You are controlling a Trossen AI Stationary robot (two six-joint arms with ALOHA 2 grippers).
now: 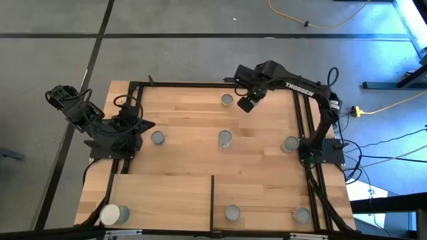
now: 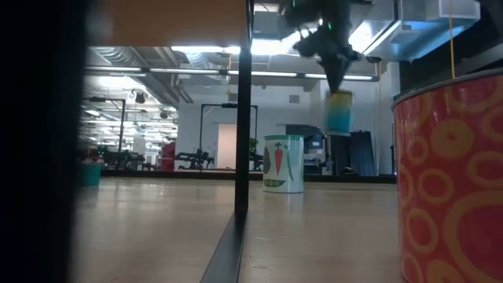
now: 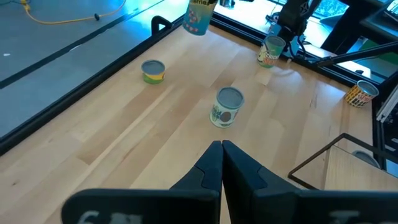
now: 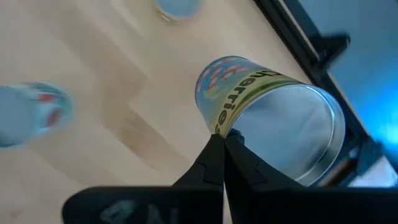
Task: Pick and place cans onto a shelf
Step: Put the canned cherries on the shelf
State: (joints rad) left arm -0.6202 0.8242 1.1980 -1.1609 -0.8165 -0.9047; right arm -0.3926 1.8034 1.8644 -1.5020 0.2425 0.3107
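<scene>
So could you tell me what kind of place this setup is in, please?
Probably a robotics lab or workshop: a plank table with two mounted arms stands on a grey floor with loose yellow cable, and a large open hall with ceiling strip lights lies behind.

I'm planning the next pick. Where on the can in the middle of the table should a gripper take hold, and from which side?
The middle can stands upright with open tabletop around it, and its rim faces up. Probably best to come straight down and pinch the rim, one finger inside and one outside, the way the right gripper holds its own can. The left gripper is shut, so open it first.
</scene>
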